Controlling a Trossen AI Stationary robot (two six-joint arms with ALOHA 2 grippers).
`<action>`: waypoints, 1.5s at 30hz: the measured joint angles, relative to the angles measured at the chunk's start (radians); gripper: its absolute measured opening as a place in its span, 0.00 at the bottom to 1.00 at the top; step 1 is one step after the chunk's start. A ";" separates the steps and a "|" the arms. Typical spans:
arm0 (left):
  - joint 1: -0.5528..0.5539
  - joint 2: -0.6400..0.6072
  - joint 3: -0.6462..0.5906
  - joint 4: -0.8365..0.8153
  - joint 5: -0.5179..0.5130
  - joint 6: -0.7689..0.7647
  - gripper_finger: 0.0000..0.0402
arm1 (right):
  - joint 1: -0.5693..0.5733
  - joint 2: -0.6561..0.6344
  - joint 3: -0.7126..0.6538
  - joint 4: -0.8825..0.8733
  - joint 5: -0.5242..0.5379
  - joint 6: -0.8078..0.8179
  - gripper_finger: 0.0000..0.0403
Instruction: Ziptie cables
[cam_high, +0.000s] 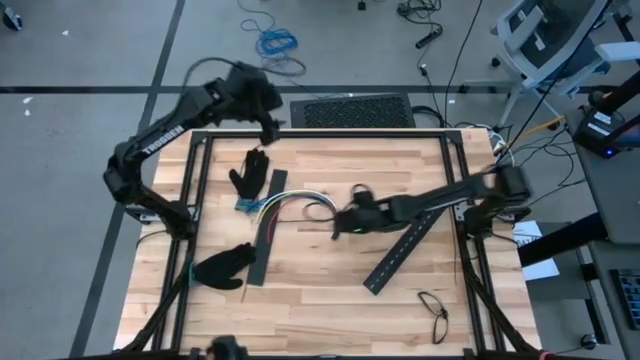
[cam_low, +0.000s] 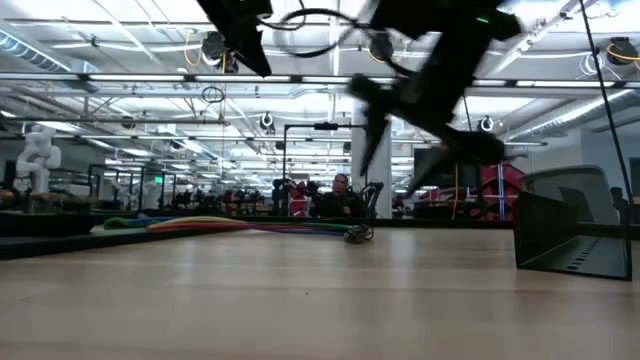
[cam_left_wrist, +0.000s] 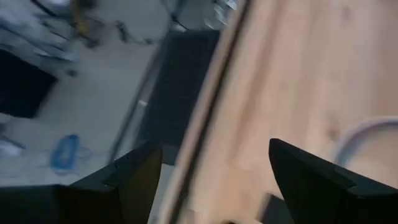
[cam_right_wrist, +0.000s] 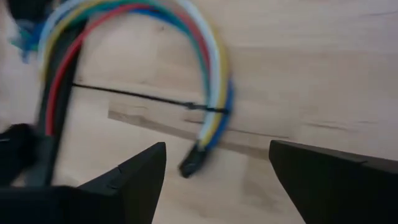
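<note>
My right fingers (cam_right_wrist: 217, 180), spread and empty, hover by the curved bundle of red, yellow, green, white and blue cables (cam_high: 290, 206) at worktop (cam_high: 330, 300) centre; its long axis runs nine-to-three. A thin black ziptie (cam_right_wrist: 137, 96) crosses it. Left fingers (cam_left_wrist: 208, 180), spread and empty, at eleven o'clock.

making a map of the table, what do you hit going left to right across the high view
left hand open over the table's far edge → cables → right hand open above their ends → slanted black bar → glasses

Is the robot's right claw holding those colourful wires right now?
No: in the right wrist view the right gripper stands open and empty above the table, with the cables lying on the wood ahead of it.
</note>
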 joint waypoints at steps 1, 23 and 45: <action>0.020 -0.007 0.000 0.007 0.000 0.016 0.72 | 0.000 0.057 0.082 -0.065 0.001 0.008 0.70; 0.208 -0.020 0.000 0.182 0.053 0.156 0.72 | 0.025 0.654 0.878 -0.802 -0.118 0.479 0.65; 0.253 -0.027 0.000 0.160 0.044 0.160 0.72 | -0.010 0.586 0.778 -0.824 -0.130 -0.356 0.08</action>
